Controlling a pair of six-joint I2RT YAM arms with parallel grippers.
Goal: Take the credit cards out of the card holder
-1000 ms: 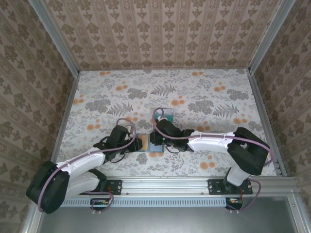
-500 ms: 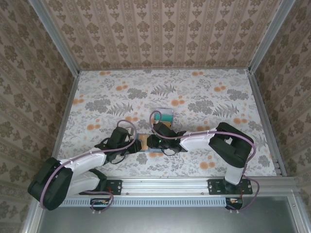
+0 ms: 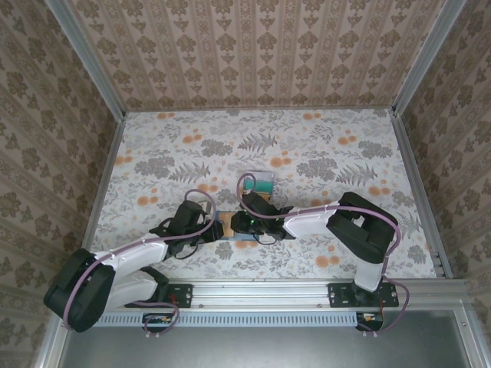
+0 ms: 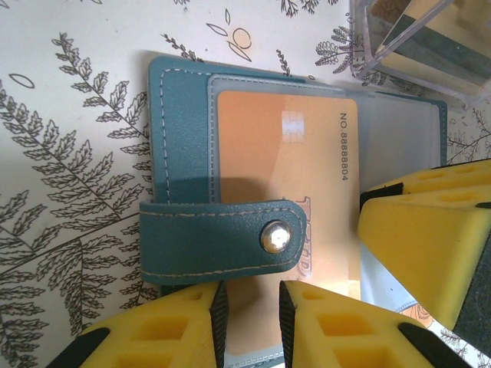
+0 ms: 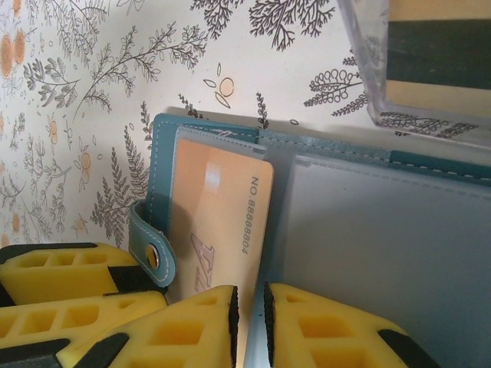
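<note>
The card holder (image 3: pixel 235 234) lies open on the floral table, teal rim (image 4: pixel 180 115) around grey-blue inner panels (image 5: pixel 383 230). An orange credit card (image 4: pixel 284 153) printed with a number sits in the left panel's clear sleeve (image 5: pixel 219 207). A teal snap strap (image 4: pixel 207 238) lies across its middle. My left gripper (image 4: pixel 253 295) is at the holder's near edge just behind the strap, jaws a narrow gap apart with nothing pinched. My right gripper (image 5: pixel 251 295) stands over the centre crease, jaws nearly together, the card's right edge in line with the gap. Its yellow finger (image 4: pixel 430 238) covers part of the right panel.
A clear plastic box (image 3: pixel 261 182) stands just beyond the holder, holding more cards, tan with a dark stripe (image 5: pixel 430 54). Patterned walls enclose the table on three sides. Both arms crowd the near middle; the far half of the table has free room.
My right arm has folded its elbow inward and its gripper has come down over the holder. The left jaws have narrowed. The holder has stayed put.
</note>
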